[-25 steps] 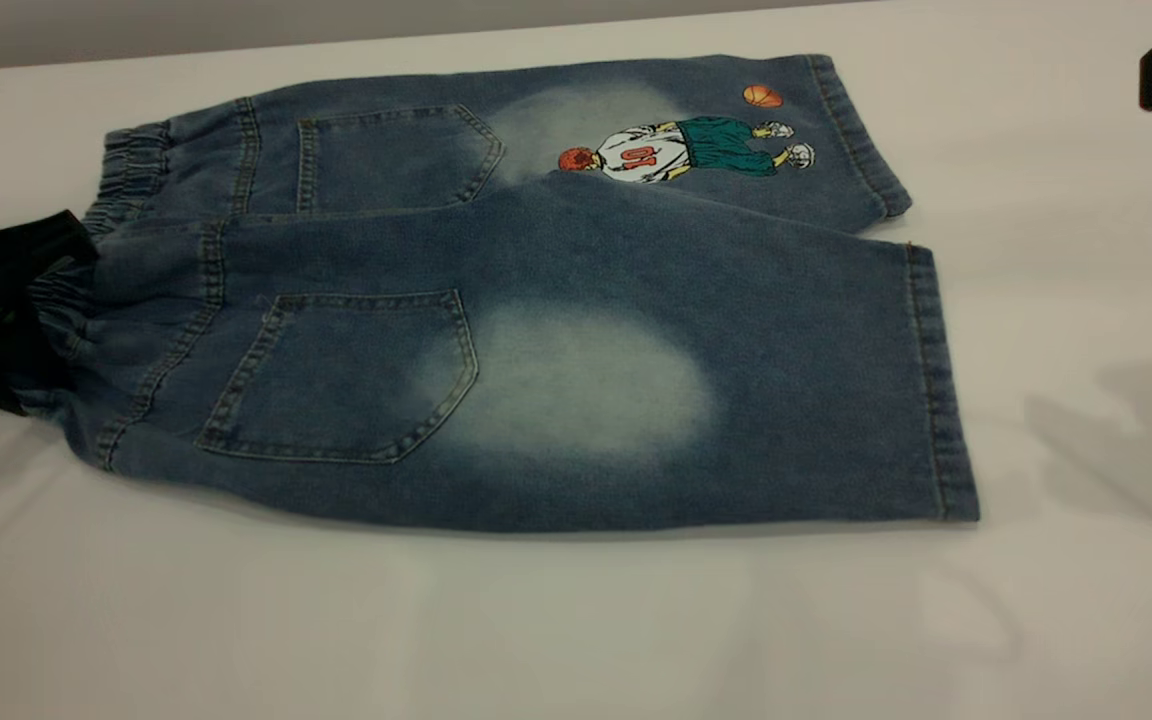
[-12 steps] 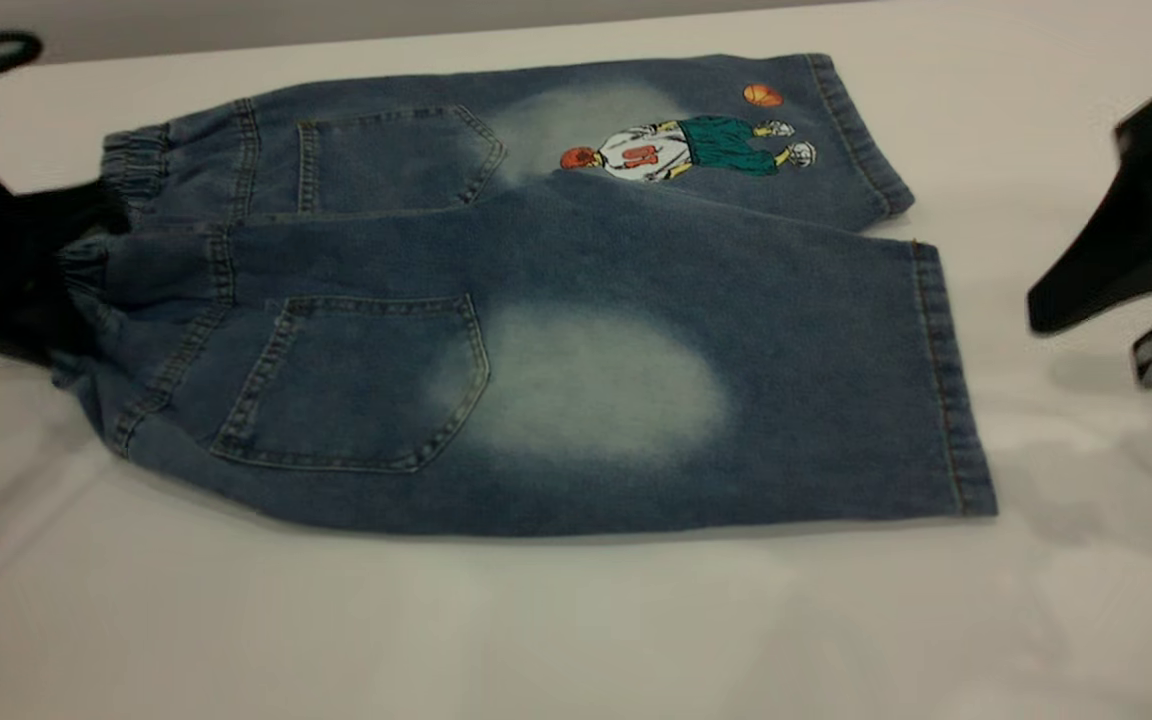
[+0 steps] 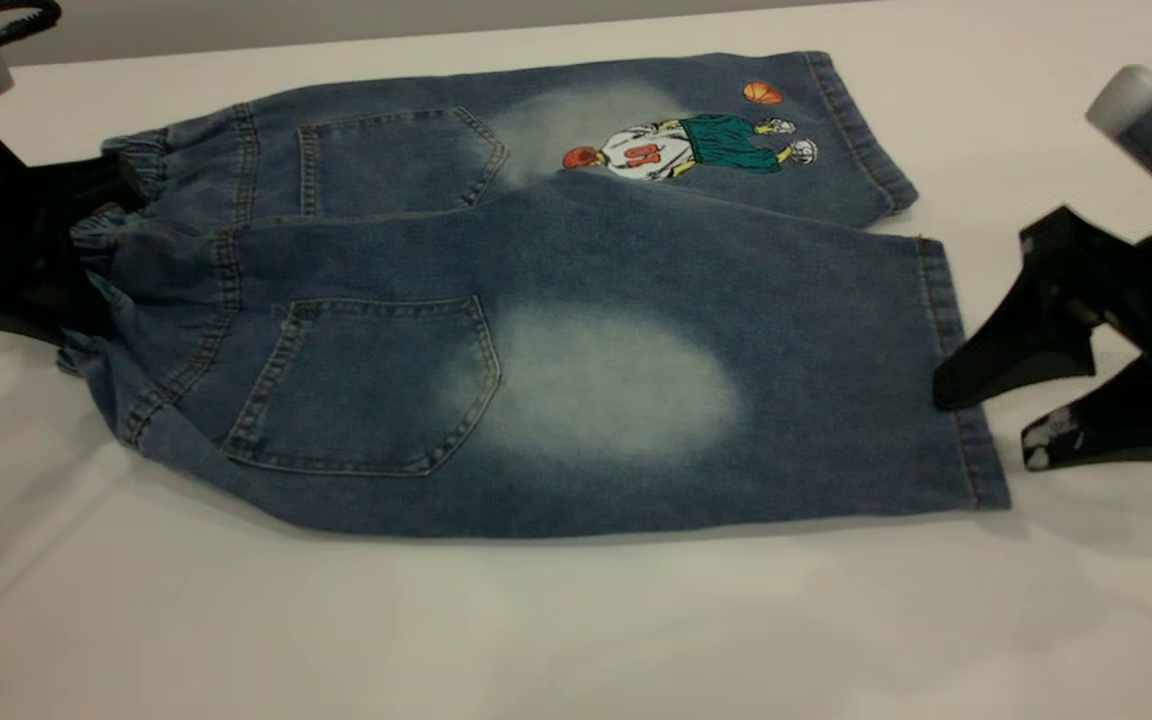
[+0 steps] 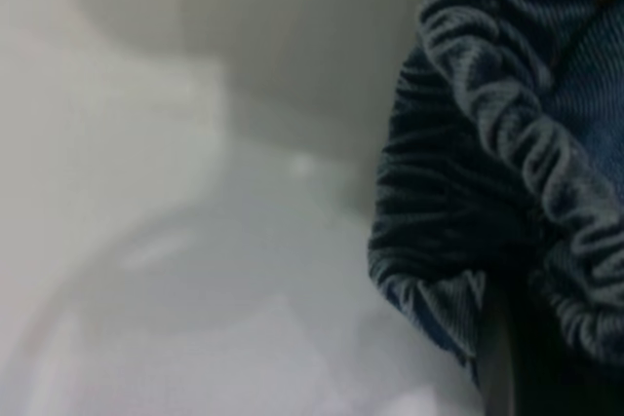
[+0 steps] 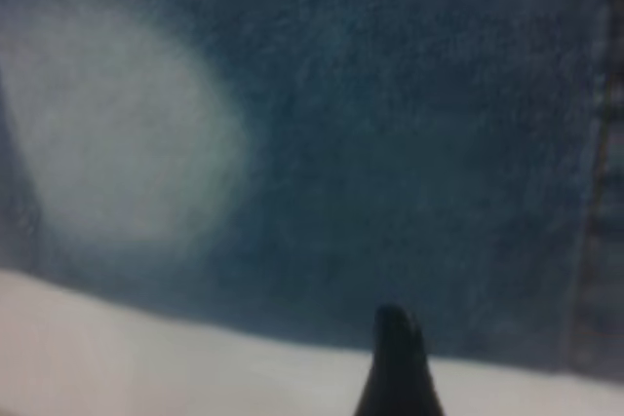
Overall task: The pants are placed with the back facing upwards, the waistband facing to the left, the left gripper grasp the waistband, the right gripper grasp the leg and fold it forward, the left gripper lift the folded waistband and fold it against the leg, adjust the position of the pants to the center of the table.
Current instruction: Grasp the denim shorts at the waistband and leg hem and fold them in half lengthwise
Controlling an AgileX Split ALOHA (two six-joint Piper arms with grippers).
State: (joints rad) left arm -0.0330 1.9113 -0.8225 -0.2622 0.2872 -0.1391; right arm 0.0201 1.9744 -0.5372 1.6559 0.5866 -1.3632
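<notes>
Two claws work the pants [image 3: 536, 300]: left claw [image 3: 86, 255] pinches the waistband [image 3: 121, 225]; right claw [image 3: 986, 425] gapes beside the leg [image 3: 786, 380].

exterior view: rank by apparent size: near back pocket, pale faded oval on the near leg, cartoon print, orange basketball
1. pale faded oval
2. near back pocket, close to the oval, so that order is unsure
3. cartoon print
4. orange basketball
</notes>
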